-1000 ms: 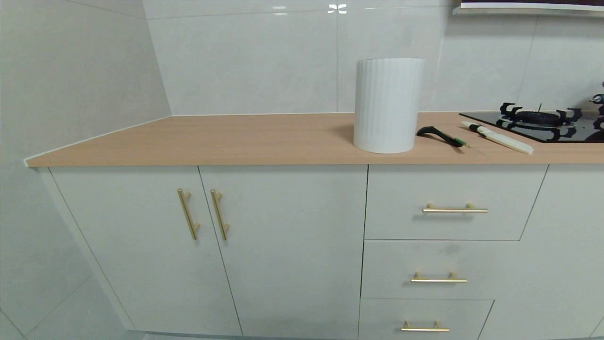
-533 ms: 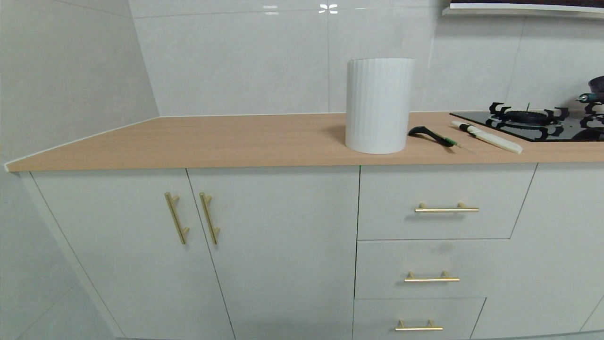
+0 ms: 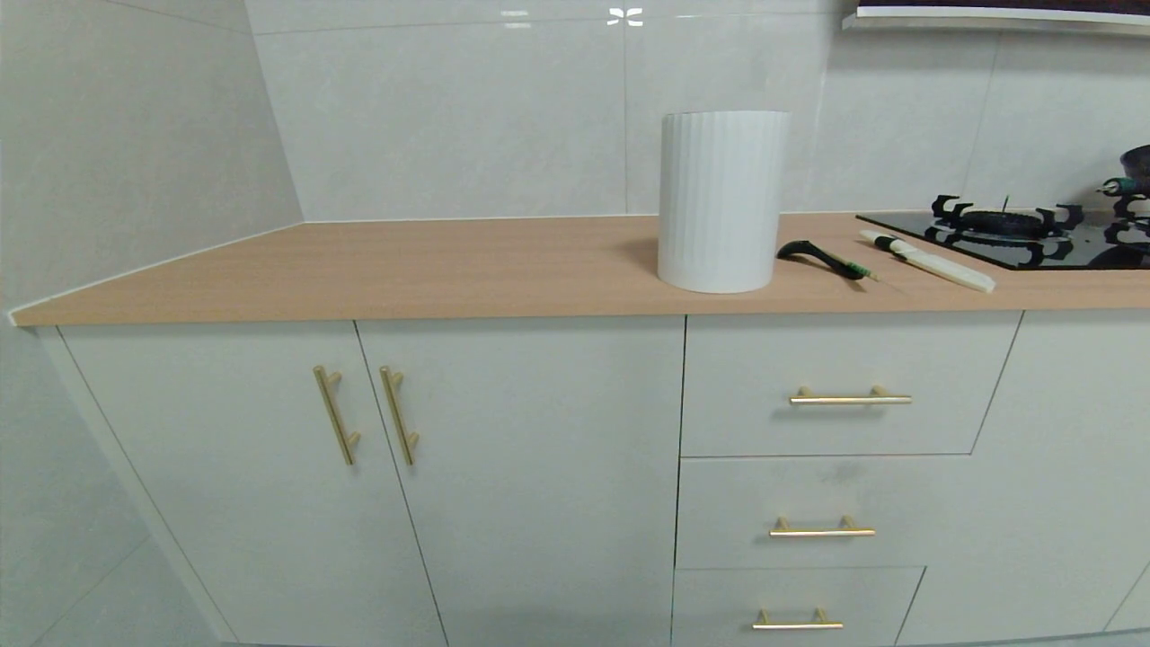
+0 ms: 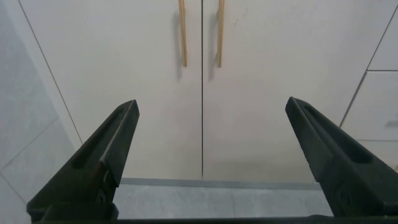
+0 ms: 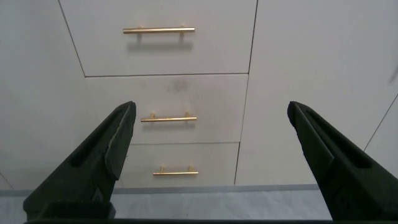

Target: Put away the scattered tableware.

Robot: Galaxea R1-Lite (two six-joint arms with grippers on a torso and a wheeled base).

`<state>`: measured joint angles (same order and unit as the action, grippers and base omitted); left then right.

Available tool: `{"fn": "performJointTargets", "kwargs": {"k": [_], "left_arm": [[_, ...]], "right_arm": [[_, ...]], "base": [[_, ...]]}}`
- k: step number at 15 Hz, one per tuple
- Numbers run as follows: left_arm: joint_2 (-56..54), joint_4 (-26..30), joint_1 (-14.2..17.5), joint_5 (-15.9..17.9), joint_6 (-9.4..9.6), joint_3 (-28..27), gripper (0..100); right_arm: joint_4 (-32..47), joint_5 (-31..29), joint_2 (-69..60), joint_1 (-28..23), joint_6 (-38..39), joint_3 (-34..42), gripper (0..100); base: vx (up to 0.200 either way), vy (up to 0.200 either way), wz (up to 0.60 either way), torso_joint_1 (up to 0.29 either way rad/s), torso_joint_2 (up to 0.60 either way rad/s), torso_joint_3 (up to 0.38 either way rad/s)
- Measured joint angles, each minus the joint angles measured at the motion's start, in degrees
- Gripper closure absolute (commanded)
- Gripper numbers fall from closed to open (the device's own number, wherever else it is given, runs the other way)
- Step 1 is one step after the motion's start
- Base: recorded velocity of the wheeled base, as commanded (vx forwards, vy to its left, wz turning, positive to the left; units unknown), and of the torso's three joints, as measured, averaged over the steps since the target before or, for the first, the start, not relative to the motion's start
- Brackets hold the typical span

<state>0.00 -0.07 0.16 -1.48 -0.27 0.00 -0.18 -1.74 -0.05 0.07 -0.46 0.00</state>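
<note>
Two utensils lie on the countertop (image 3: 404, 265) just right of the white ribbed holder (image 3: 719, 202): a black-handled tool (image 3: 813, 254) and a white knife (image 3: 934, 262) (light, stiff, probably slick). Handles look the safest hold. The left gripper (image 4: 211, 107) and right gripper (image 5: 211, 109) gape wide, empty, facing the cabinet fronts (image 3: 539, 449).

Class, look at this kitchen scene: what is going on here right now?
Nothing is held yet. The left gripper and right gripper hang open, low before the cabinet doors and drawers. On the countertop, a black-handled utensil and a white knife lie loose near a white ribbed container.
</note>
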Motion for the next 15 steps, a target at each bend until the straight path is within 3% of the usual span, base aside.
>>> {"fn": "performJointTargets", "kwargs": {"k": [5, 8, 15], "left_arm": [[0.00, 0.00, 0.00, 0.00, 0.02, 0.00, 0], [0.00, 0.00, 0.00, 0.00, 0.02, 0.00, 0], [0.00, 0.00, 0.00, 0.00, 0.02, 0.00, 0]], "right_arm": [[0.50, 1.54, 0.15, 0.04, -1.78, -1.21, 0], [0.50, 4.97, 3.57, 0.80, 0.95, -7.72, 0], [-0.06, 9.13, 40.47, 3.80, 0.33, -15.18, 0]], "base": [[0.000, 0.000, 0.00, 0.000, 0.00, 0.000], [0.000, 0.000, 0.00, 0.000, 0.00, 0.000], [0.000, 0.000, 0.00, 0.000, 0.00, 0.000]]}}
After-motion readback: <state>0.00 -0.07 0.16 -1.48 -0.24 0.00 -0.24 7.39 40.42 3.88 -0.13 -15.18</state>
